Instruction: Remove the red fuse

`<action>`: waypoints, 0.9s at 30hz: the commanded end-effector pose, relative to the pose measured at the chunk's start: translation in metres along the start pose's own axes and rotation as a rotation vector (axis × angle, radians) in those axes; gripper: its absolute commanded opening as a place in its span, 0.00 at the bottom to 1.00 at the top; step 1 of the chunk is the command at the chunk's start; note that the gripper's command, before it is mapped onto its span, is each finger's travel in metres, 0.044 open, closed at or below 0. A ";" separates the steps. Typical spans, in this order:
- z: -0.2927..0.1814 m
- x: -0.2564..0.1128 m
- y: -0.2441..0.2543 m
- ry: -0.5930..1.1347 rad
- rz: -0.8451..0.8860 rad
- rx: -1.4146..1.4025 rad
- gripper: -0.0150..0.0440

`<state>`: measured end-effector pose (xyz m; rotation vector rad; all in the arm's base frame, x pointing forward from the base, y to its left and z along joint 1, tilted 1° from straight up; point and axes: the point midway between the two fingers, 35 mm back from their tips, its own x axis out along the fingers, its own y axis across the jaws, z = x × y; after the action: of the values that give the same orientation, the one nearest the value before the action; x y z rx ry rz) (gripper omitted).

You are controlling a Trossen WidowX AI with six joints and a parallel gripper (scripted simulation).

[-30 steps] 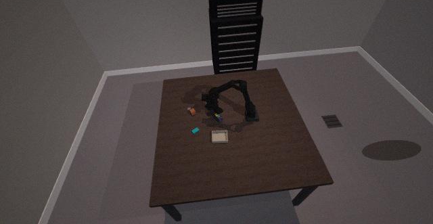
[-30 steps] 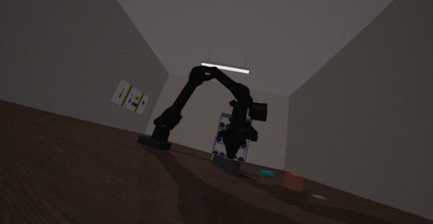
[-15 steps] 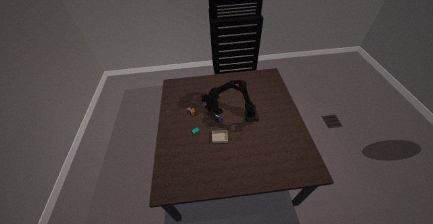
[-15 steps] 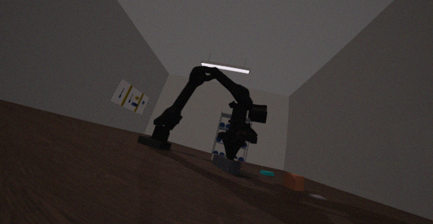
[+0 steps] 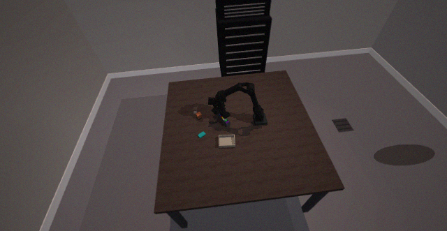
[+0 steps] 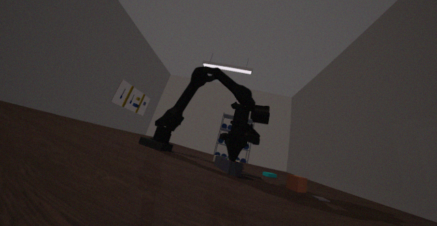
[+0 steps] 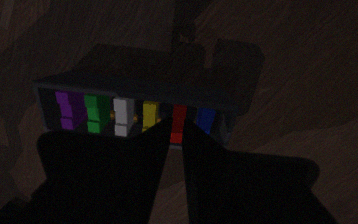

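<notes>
The dark fuse block [image 7: 130, 91] [image 6: 235, 169] stands on the table. In the wrist view it holds a row of fuses: purple [image 7: 66, 110], green [image 7: 94, 114], white [image 7: 124, 111], yellow [image 7: 150, 114], red and blue [image 7: 206, 119]. My gripper [image 7: 177, 123] [image 6: 233, 160] points down at the block and is shut on the red fuse [image 7: 179, 112], between the yellow and blue ones. The red fuse stands in line with the others, in the block as far as I can see. Whether the fingers touch its neighbours is too dark to tell. The beige tray [image 5: 227, 141] is empty.
A teal block [image 5: 202, 134] [image 6: 270, 175] lies to the left of the tray in the top view. An orange block [image 5: 198, 115] [image 6: 296, 184] stands left of the fuse block, with a small pale piece [image 6: 321, 199] beside it.
</notes>
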<state>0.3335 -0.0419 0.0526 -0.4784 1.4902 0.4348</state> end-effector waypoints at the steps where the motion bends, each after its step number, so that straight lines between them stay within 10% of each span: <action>1: 0.000 -0.002 0.000 0.000 0.000 0.000 0.25; 27: 0.001 -0.015 0.000 -0.001 0.001 0.002 0.25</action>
<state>0.3335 -0.0418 0.0653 -0.4782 1.4904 0.4354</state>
